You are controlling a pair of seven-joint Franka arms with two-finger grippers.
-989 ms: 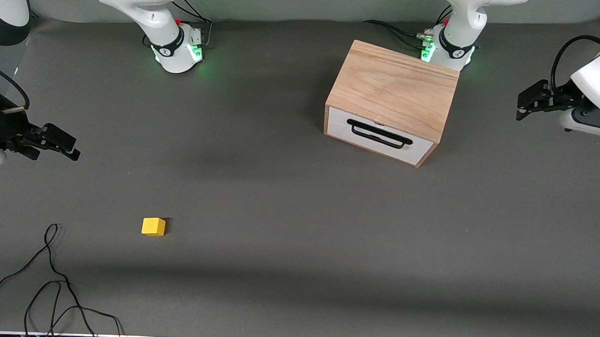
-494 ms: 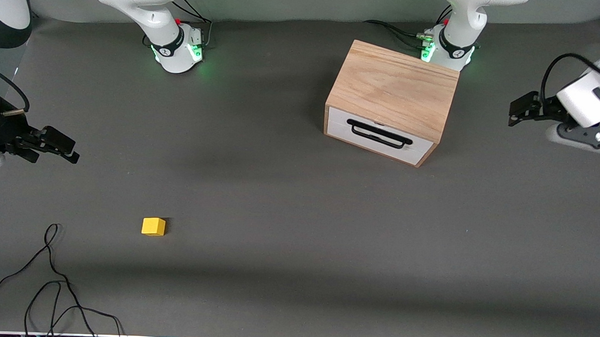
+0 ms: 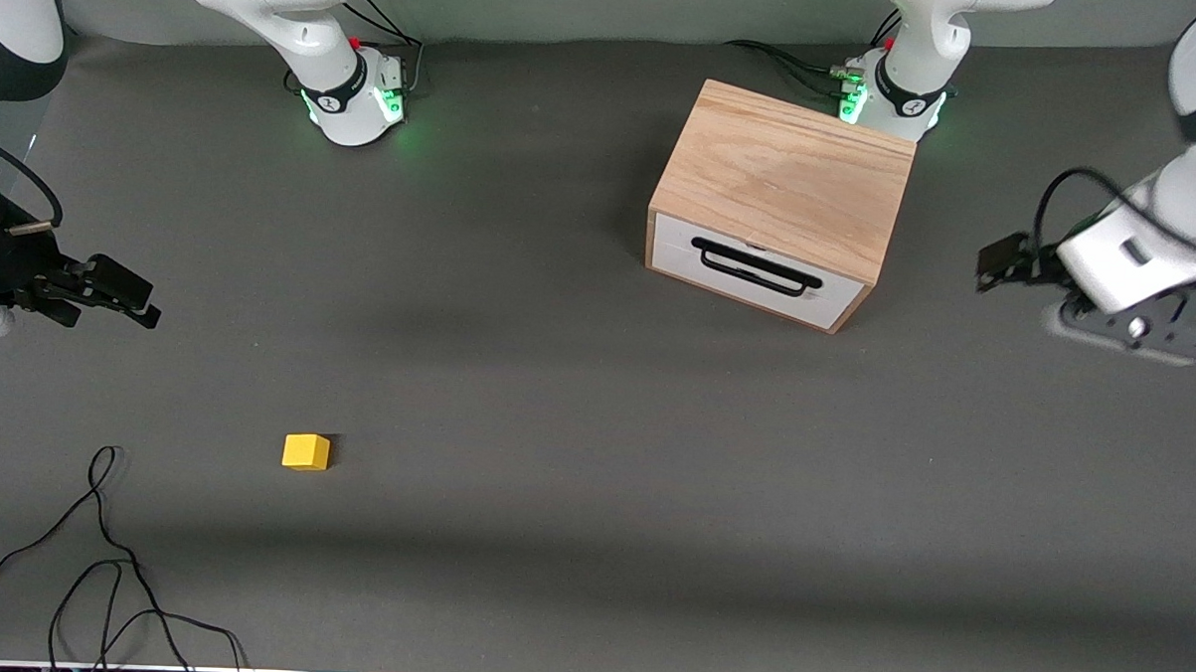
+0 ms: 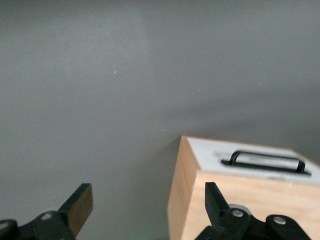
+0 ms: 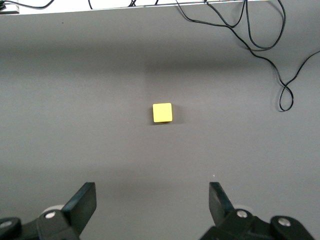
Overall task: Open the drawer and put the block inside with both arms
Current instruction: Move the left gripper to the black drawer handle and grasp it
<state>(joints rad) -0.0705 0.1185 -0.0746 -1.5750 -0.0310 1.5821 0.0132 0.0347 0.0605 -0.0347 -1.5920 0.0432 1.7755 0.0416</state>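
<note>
My left gripper [image 4: 145,210] hangs spread beside the drawer [image 3: 756,270], probably lining up its handle [image 3: 756,267]; my right gripper [image 5: 152,207], spread too, hovers well away from the block [image 5: 162,112].

Dark grey matte tabletop [image 3: 576,405] filled nearly the whole front view, lit evenly, with soft shadow bands across it, one near the edge closest to the front camera. A lighter grey-green wall strip [image 3: 619,9] ran along the edge by the bases. Loose black cable [image 3: 103,557] lay coiled at the near corner toward the right arm's end.
</note>
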